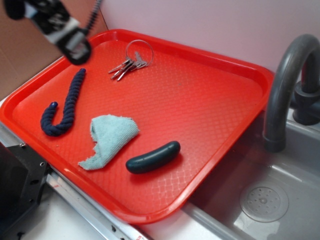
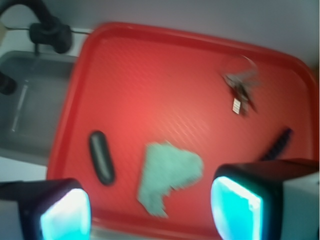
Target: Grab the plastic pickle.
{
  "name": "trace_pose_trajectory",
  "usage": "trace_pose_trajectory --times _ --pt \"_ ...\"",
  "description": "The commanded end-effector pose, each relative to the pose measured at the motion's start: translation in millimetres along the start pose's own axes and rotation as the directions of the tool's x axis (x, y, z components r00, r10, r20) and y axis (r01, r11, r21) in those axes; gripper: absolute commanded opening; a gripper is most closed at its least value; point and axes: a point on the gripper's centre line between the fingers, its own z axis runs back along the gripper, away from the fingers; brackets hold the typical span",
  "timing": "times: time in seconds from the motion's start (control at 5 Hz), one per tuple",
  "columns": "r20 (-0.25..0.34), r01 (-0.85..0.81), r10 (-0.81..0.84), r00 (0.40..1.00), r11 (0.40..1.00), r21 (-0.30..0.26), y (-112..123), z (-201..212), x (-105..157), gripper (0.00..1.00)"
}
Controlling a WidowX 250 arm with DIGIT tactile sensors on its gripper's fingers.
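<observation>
So the setup is a red plastic tray [image 1: 210, 100] sitting next to a grey toy sink [image 1: 280, 200] with a dark curved faucet [image 1: 285, 85], pale wall behind it. The gripper [image 2: 150, 207] hangs up in the air over the tray's far left corner, and in the wrist view its two fingers [image 2: 235, 205] are spread wide apart with nothing between them.

Going outward from there: a crumpled light-blue cloth [image 1: 111, 137] is the thing nearest below the fingers in the wrist view. The navy twisted rope [image 1: 65, 107] lies curled like a hook on the left part of the tray, and a bunch of keys on a ring [image 1: 131, 62] sits near the back edge. The plastic pickle [image 1: 153, 157] is lying flat toward the tray's front edge, just right of the cloth and not touching it, well apart from the gripper.
</observation>
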Motion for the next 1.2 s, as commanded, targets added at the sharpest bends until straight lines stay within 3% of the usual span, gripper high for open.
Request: trace_pose_trajectory --times 0.0,0.6,1.0 --pt "0.003 0.095 -0.094 0.996 0.993 -0.064 -33.9 -36.1 4.0 1.00" --pt "-0.114 0.099 -0.103 0.988 0.994 -0.044 -47.6 -99.0 -3.3 1.00" --pt "-0.244 0.119 -0.127 0.961 0.992 -0.046 -55.2 -141.2 -21.6 1.00"
